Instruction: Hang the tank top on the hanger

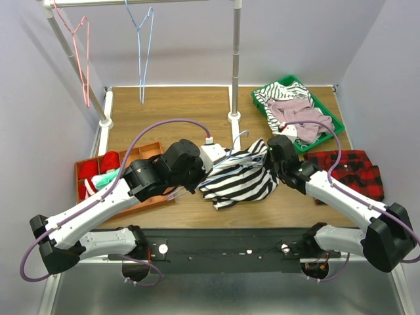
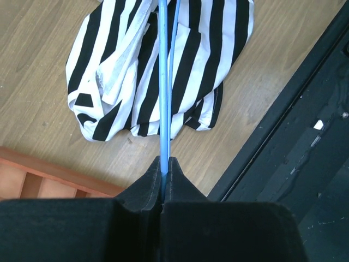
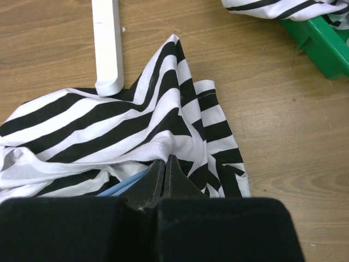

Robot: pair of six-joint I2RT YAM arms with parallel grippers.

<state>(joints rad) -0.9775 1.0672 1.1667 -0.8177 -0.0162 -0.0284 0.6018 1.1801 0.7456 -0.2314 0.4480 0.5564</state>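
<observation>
Centrally on the wooden table [image 1: 170,108], between lilac walls [image 1: 394,52], the tank top [image 1: 237,177] lies crumpled just near of the white rack post [image 1: 234,65]. The left gripper [image 2: 163,164] clamps the hanger [image 2: 163,98]; the right gripper [image 3: 165,161] pinches the tank top.

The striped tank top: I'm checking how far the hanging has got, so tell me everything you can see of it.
The tank top is soft cloth with bold black-and-white stripes and white edge trim, lying crumpled on the wooden table between the arms. The wire of the light-blue hanger crosses it, pinched by the left gripper. The right gripper is shut on a fold by the trim, fabric bunched towards it.
</observation>
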